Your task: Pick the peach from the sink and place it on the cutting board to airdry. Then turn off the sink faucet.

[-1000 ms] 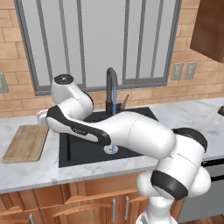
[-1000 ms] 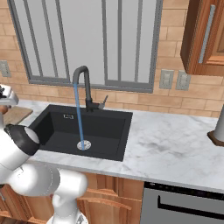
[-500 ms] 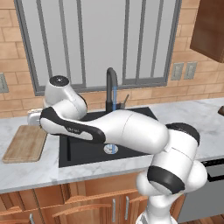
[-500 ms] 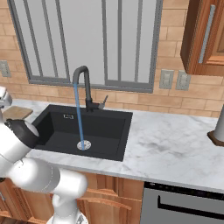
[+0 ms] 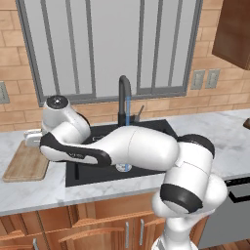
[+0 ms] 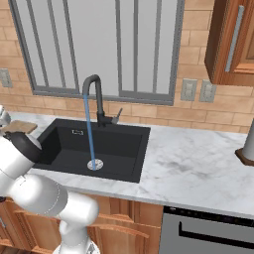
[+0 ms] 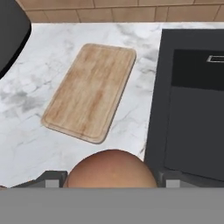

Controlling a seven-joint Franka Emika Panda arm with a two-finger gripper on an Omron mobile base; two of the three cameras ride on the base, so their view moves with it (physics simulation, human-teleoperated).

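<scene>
Hand view: the two-finger gripper (image 7: 112,177) clamps the small round orange-red peach (image 7: 111,168); the light-brown rectangular wooden cutting board (image 7: 91,91) lies at 12 o'clock, bare; centre the fruit above it, descend, release low to prevent rolling.

Marble counter (image 6: 198,163), window (image 6: 99,44), outlets (image 6: 197,90).

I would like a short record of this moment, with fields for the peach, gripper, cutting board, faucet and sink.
peach: held in the gripper, above the counter beside the sink
peach point: peach
gripper: shut on the peach
cutting board: bare, lying on the marble counter, left of the sink
sink faucet: water running
sink: basin holds no fruit
</scene>
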